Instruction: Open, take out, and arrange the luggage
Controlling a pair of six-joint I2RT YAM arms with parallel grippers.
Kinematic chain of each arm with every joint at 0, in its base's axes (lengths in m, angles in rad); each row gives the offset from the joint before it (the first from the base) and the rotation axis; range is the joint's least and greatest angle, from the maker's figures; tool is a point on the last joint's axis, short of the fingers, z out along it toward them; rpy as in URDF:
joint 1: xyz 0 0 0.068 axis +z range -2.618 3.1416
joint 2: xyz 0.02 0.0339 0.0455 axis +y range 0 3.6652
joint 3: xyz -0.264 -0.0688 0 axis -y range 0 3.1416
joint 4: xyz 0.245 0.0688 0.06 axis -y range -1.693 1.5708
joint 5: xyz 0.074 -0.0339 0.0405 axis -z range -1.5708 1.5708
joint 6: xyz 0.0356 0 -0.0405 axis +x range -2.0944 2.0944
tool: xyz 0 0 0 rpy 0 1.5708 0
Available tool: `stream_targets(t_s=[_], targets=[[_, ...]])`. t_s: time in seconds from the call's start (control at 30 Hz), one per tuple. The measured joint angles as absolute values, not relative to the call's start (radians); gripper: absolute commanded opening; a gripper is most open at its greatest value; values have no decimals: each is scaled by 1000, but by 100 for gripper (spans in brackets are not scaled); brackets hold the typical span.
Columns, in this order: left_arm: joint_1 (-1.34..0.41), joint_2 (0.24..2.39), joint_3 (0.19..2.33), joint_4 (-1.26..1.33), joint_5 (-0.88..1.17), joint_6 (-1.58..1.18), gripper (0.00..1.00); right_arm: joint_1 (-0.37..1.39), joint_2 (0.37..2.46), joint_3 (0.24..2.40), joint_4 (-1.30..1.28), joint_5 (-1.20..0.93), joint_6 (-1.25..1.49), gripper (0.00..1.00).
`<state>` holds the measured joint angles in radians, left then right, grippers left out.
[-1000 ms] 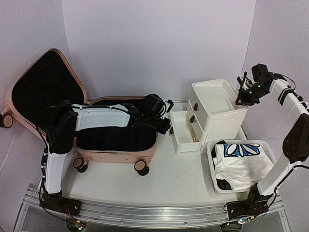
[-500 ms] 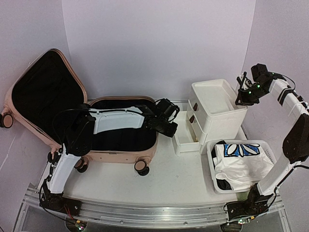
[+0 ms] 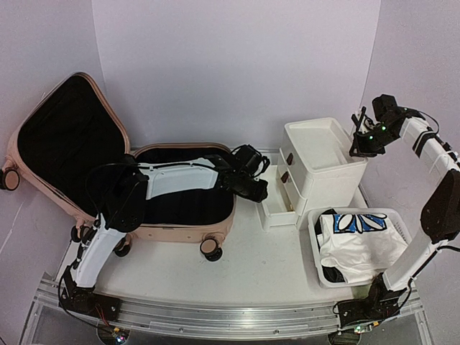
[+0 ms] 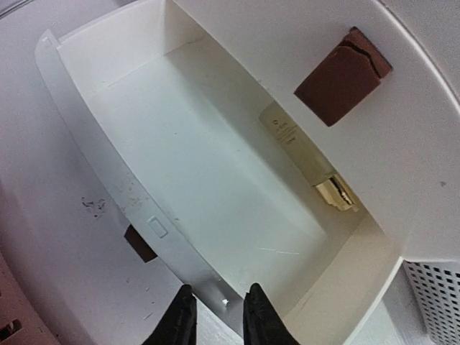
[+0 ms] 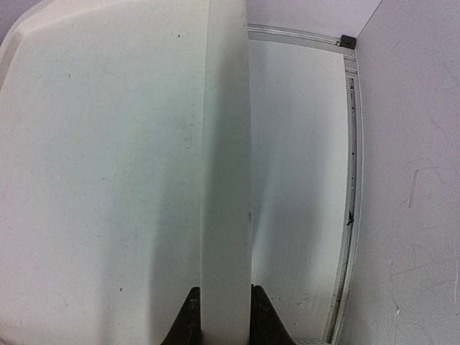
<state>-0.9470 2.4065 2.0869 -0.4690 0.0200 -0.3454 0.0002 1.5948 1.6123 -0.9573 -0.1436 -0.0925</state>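
Observation:
The pale-pink luggage (image 3: 172,231) lies open on the table with its black lining showing; its lid (image 3: 65,136) leans against the left wall. My left arm reaches across the luggage base. My left gripper (image 3: 260,192) is at the open bottom drawer (image 3: 273,201) of the white drawer unit (image 3: 320,154). In the left wrist view the left gripper (image 4: 215,298) straddles the drawer's front wall (image 4: 108,180), nearly closed on it. My right gripper (image 3: 357,149) is shut on the unit's top right rim (image 5: 224,144); in the right wrist view the right gripper (image 5: 221,298) clamps it.
A small gold item (image 4: 336,194) lies at the back of the open drawer. A brown handle (image 4: 341,75) sits on the drawer above. A white perforated basket (image 3: 359,279) holding a white and blue garment (image 3: 356,230) stands front right. Walls close in left and right.
My left gripper has moved slightly right and down to the open drawer's front. The right arm and the drawer unit have not moved.

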Motion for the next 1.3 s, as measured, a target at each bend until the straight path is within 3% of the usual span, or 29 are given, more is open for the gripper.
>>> stream_targets(t_s=[0.13, 0.5, 0.57, 0.9, 1.3], targets=[[-931, 2407, 2087, -442, 127, -381, 39, 2, 1594, 1612, -958, -141, -92, 0], [-881, 2486, 2175, -275, 443, -502, 42, 14, 1593, 1612, -961, -135, -80, 0], [-878, 2490, 2177, -250, 476, -506, 52, 17, 1593, 1612, -961, -133, -79, 0], [-933, 2380, 1998, -258, 226, -300, 64, 23, 1592, 1612, -962, -120, -77, 0], [-970, 2233, 1885, -362, 171, -188, 59, 56, 1564, 1581, -953, -17, -10, 0]])
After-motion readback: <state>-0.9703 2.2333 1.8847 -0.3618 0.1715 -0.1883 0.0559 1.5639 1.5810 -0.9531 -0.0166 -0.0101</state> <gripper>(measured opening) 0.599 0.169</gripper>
